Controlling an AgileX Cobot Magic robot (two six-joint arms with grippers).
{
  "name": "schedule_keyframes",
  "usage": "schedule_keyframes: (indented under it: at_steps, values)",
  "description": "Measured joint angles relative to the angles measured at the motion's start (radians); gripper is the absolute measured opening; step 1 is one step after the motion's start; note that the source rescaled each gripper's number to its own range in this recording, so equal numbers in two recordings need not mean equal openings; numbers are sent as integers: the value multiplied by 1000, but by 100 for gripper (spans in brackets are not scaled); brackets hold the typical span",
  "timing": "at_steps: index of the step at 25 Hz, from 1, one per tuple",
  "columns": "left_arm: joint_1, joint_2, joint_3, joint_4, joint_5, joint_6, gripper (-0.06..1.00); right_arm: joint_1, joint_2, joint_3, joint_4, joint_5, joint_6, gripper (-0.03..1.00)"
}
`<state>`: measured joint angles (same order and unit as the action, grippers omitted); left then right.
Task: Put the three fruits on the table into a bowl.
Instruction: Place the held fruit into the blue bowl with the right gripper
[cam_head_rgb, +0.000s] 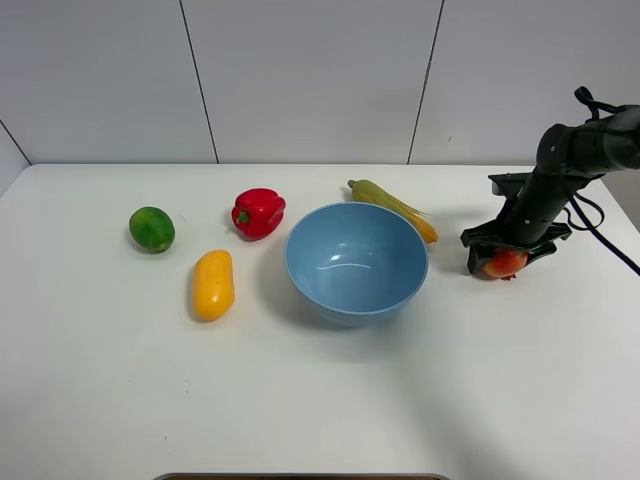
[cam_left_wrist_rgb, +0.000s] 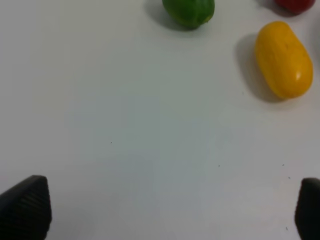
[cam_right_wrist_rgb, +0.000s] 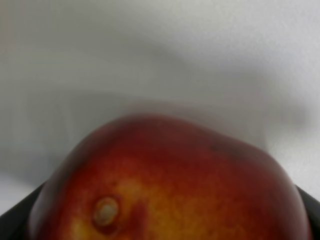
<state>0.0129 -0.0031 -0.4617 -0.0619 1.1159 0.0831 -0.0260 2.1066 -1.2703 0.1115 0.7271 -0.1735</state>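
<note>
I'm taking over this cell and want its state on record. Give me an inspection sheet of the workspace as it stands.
Surface: white table, no spills seen.
Job's things: bowl mid-table, empty; lime and mango on the table to its left; red fruit in the right gripper, right of the bowl.
Clutter: pepper back-left of the bowl, corn behind it.
Grippers: left gripper open over bare table near the mango; right gripper shut on the red fruit.
Cables: black cable hangs off the right arm.
Surroundings: grey panelled wall; nothing else seen.
</note>
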Motion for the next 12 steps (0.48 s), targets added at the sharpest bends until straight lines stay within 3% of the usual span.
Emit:
schedule_keyframes:
  at_steps: [12]
  values:
    - [0,-1,0,0,0,0,100,0,0,0,0,0,0,0]
